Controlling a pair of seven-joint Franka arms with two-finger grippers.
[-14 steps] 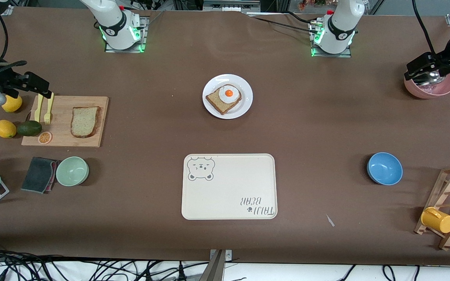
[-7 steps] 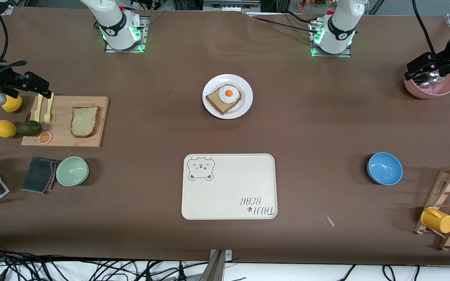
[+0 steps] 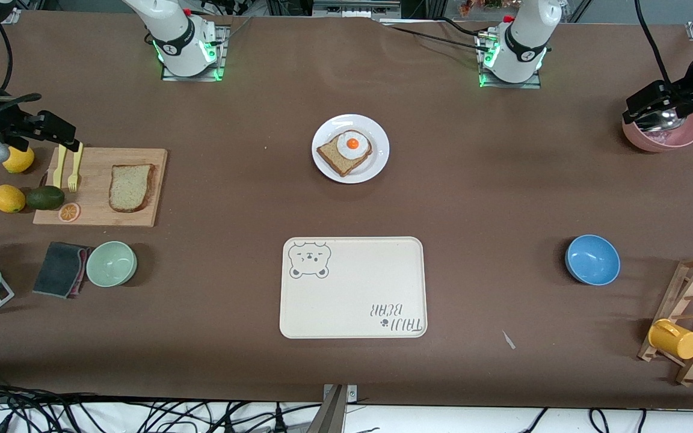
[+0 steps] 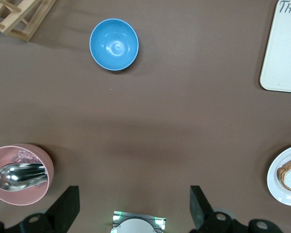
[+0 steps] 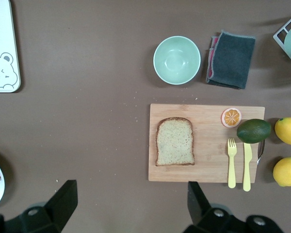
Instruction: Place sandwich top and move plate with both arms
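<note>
Right gripper: seen high over the lemons and the cutting board's end; part of it is cut off at the front view's edge. Fingers are spread wide with nothing between them.
Sandwich top: found flat on the wooden cutting board, toward the right arm's end of the table. A pale crumb with a darker crust and one rounded edge is shown.
Fork and knife: laid side by side on the board; their yellow shapes are told apart more plainly in the right wrist view.
Plate: placed mid-table, farther from the front camera than the bear tray. An egg-topped slice is carried on it. In both wrist views the plate is cut off at the edge.
Left gripper: held over the pink bowl, which is partly hidden by it in the front view. Fingers are parted and empty.
Spoon: revealed in the pink bowl clearly only by the left wrist view.
</note>
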